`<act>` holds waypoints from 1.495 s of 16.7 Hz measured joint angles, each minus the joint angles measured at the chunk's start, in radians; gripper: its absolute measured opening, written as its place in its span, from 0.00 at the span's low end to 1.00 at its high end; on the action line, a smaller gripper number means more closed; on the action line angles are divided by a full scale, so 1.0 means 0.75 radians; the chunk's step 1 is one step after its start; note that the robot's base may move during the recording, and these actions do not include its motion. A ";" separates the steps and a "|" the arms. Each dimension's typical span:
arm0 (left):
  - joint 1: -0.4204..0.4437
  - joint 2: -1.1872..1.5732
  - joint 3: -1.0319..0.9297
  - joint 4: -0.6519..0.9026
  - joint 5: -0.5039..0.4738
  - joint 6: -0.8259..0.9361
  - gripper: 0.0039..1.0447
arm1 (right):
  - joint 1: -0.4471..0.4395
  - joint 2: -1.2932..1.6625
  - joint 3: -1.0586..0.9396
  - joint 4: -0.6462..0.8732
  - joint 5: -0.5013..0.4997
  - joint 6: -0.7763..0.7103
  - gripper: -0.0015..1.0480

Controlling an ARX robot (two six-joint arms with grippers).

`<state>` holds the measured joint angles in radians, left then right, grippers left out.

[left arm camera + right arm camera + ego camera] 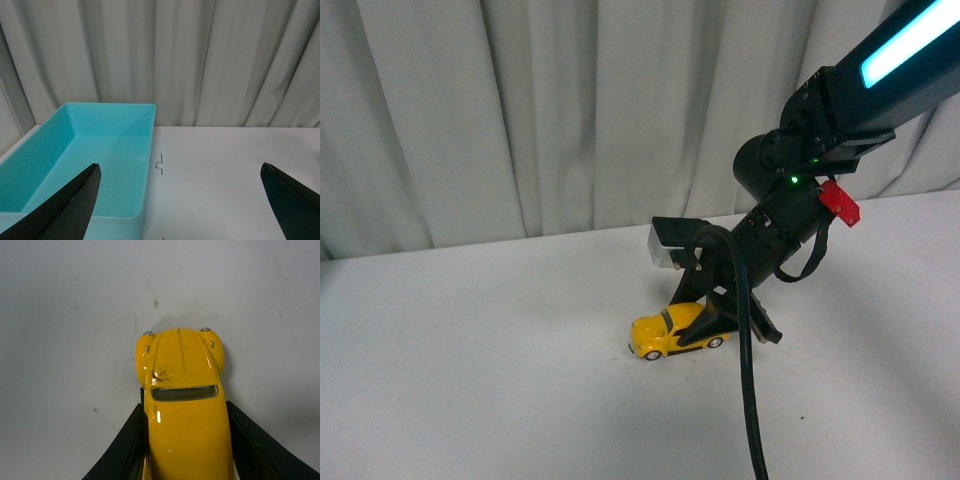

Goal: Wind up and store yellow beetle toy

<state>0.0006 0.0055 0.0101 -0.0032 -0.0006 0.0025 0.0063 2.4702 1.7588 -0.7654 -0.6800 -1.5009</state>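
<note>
The right arm is angled down from the upper right, and the right gripper [708, 328] is lowered to the tabletop [470, 350]. The yellow beetle toy [665, 335] is seen there on its wheels, clamped at its sides between the right fingers [127, 445]. The left gripper [180, 169] is held over the tabletop beside a turquoise bin [142, 150], its fingers spread wide.

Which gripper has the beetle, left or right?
The right gripper: its fingers clamp both sides of the yellow beetle toy. The left gripper is open and empty, facing the turquoise bin.
</note>
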 joint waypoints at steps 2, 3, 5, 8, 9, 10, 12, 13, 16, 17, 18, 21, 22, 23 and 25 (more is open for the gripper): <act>0.000 0.000 0.000 0.000 0.000 0.000 0.94 | -0.003 0.004 0.000 0.002 0.000 0.000 0.40; 0.000 0.000 0.000 0.000 0.000 0.000 0.94 | -0.005 0.004 0.000 0.002 0.000 0.001 0.40; 0.000 0.000 0.000 0.000 0.000 0.000 0.94 | -0.014 0.005 -0.007 0.023 -0.006 0.027 0.40; 0.000 0.000 0.000 0.000 0.000 0.000 0.94 | -0.038 0.002 -0.051 0.067 -0.039 0.045 0.40; 0.000 0.000 0.000 0.000 0.000 0.000 0.94 | -0.046 0.001 -0.060 0.072 -0.043 0.045 0.40; 0.000 0.000 0.000 0.000 0.000 0.000 0.94 | -0.054 -0.005 -0.072 0.079 -0.048 0.045 0.40; 0.000 0.000 0.000 0.000 -0.001 0.000 0.94 | -0.082 -0.016 -0.103 0.091 -0.053 0.040 0.40; 0.000 0.000 0.000 0.000 0.000 0.000 0.94 | -0.102 -0.027 -0.129 0.099 -0.055 0.032 0.40; 0.000 0.000 0.000 0.000 0.000 0.000 0.94 | -0.162 -0.050 -0.192 0.125 -0.059 -0.005 0.40; 0.000 0.000 0.000 0.000 0.000 0.000 0.94 | -0.179 -0.057 -0.214 0.138 -0.060 -0.017 0.40; 0.000 0.000 0.000 0.000 0.000 0.000 0.94 | -0.195 -0.066 -0.237 0.151 -0.062 -0.026 0.40; 0.000 0.000 0.000 0.000 0.000 0.000 0.94 | -0.248 -0.087 -0.319 0.192 -0.090 -0.051 0.40; 0.000 0.000 0.000 0.000 0.000 0.000 0.94 | -0.268 -0.096 -0.347 0.205 -0.100 -0.057 0.40; 0.000 0.000 0.000 -0.001 0.000 0.000 0.94 | -0.310 -0.108 -0.394 0.221 -0.111 -0.071 0.39; 0.000 0.000 0.000 0.000 0.000 0.000 0.94 | -0.508 -0.141 -0.557 0.264 -0.174 -0.191 0.39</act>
<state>0.0006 0.0055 0.0101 -0.0032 -0.0006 0.0025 -0.3744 2.3646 1.3407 -0.5671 -0.8104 -1.6444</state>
